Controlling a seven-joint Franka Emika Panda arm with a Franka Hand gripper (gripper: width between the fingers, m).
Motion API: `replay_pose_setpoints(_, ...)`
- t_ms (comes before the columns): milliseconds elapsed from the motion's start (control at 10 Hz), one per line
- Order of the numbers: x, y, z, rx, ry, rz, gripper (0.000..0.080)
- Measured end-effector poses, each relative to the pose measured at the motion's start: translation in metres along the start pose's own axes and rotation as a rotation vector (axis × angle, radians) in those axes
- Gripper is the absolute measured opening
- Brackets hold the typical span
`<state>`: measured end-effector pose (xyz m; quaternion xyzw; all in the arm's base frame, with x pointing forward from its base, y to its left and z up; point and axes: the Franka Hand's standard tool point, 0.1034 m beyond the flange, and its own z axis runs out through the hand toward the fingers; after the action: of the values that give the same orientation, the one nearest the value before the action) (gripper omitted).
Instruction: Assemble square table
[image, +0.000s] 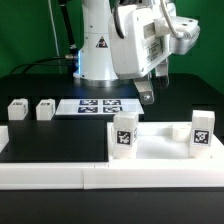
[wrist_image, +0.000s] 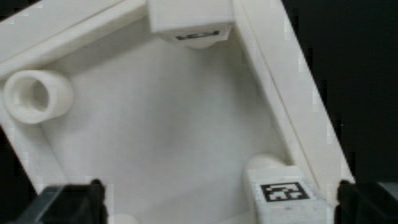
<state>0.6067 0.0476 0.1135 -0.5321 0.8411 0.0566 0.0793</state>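
We find the hand (image: 148, 95) hanging above the far side of the square slab (image: 155, 148), clear of it. In the wrist view its two dark fingers (wrist_image: 71, 203) stand wide apart and grip nothing, with the slab's white surface spread out beneath them.

The slab is plain white plastic and lies flat on the black table (image: 50, 140). One round socket (wrist_image: 36, 95) shows as a raised ring at a corner, and its hole is open. Two white legs stand upright on the slab: the left standing leg (image: 124, 133) at the near corner toward the exterior view's left, and the right standing leg (image: 201, 130) at the corner toward that view's right. We cannot tell whether they sit in sockets.

Each standing leg carries a black-white tag on the face turned to the camera. These are patterns, not readable writing. The arm's white base bears a triangular sticker (image: 101, 45) too small to read.

The slab's near edge lies against the long white fence (image: 60, 177). To the exterior view's left of the slab, well apart from it, the outer loose leg (image: 17, 110) and the inner loose leg (image: 45, 109) rest on the table. Beyond the slab lies the marker board (image: 100, 104), flat, with several black-white tags.
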Motion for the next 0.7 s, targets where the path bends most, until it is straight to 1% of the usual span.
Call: replay_pose_setpoints(700,0.0006,0.0010,0.0026,-0.003,0.003,-0.001,0.0648)
